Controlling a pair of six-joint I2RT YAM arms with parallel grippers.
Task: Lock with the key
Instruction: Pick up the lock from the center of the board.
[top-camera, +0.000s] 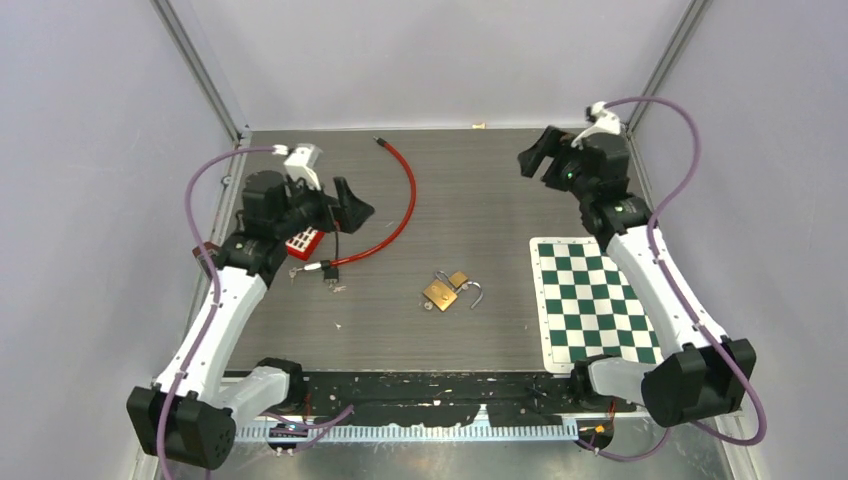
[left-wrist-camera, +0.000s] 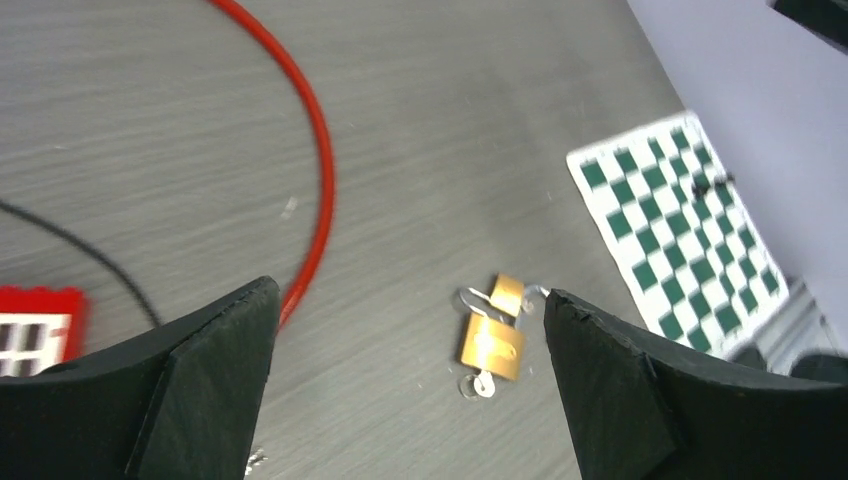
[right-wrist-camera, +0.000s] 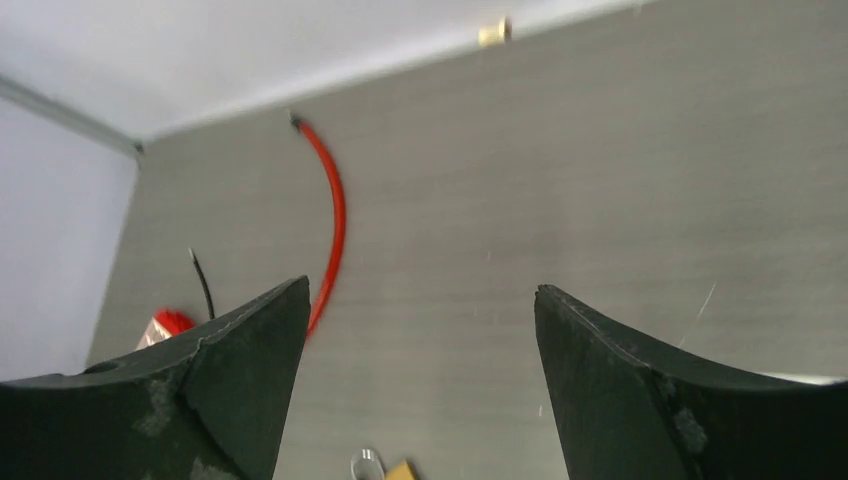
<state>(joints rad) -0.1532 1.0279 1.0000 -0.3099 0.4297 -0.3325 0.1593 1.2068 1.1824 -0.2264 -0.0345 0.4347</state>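
Padlocks (left-wrist-camera: 492, 345): two | left tool (left-wrist-camera: 410, 290): spread, empty | right tool (right-wrist-camera: 420, 288): spread, empty

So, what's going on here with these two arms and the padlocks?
Nothing is being handled yet. Both the left gripper and right gripper are open and empty, raised above the table. The two brass padlocks lie together mid-table, between a red cable and a checkered mat. Locking has not started.

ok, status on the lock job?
Left hand open, empty. Right hand open, empty. Larger brass padlock flat mid-table, apart from both. Curved red cable lies left, not touching it.
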